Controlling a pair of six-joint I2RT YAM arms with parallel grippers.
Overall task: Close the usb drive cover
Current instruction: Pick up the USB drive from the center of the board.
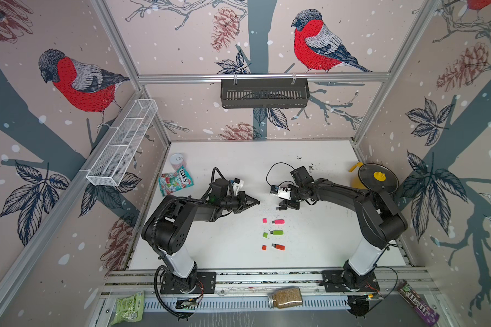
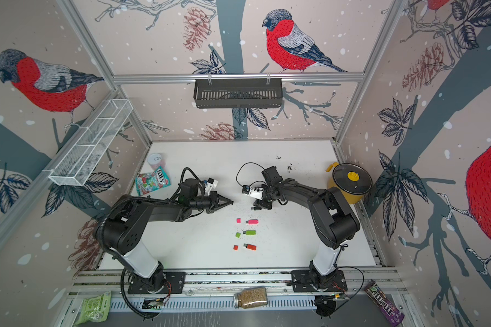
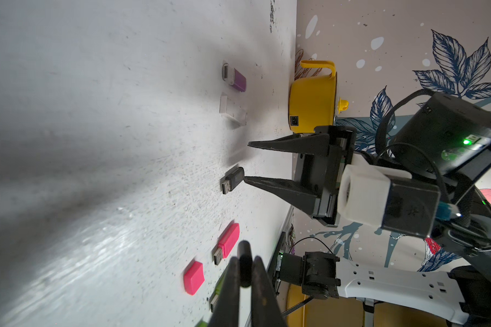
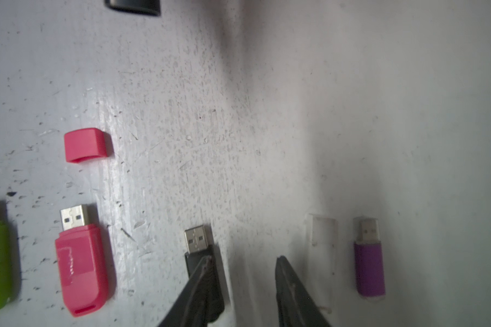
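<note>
The black USB drive (image 4: pixel 199 246) lies flat on the table (image 1: pixel 224 158), about midway between its left and right edges, with its plug bare. The right wrist view shows it best. There the right gripper (image 4: pixel 243 259) stands partly open over it, one fingertip (image 4: pixel 204 269) on or just above the drive's body and the other off to the side, so nothing is clasped. In both top views the drive is only a dark speck under that gripper.

The left gripper (image 3: pixel 245 258) is closed on a small black piece (image 3: pixel 244 273), apparently the drive's cap, though it is blurred. It is held well apart from the drive.

Only the wrist views show a purple drive (image 4: pixel 369 254) with a clear cap (image 4: pixel 322 229) just beside it; from above, the right arm hides them.

Toward the front edge lie a pink drive (image 1: pixel 278 221), a green drive (image 1: pixel 277 232) and an orange drive (image 1: pixel 278 247). Each has its cap off beside it.

A yellow pot (image 1: pixel 363 181) stands at the right edge. A sweets bag (image 1: pixel 176 179) and a can (image 1: pixel 177 161) sit by the left edge.
</note>
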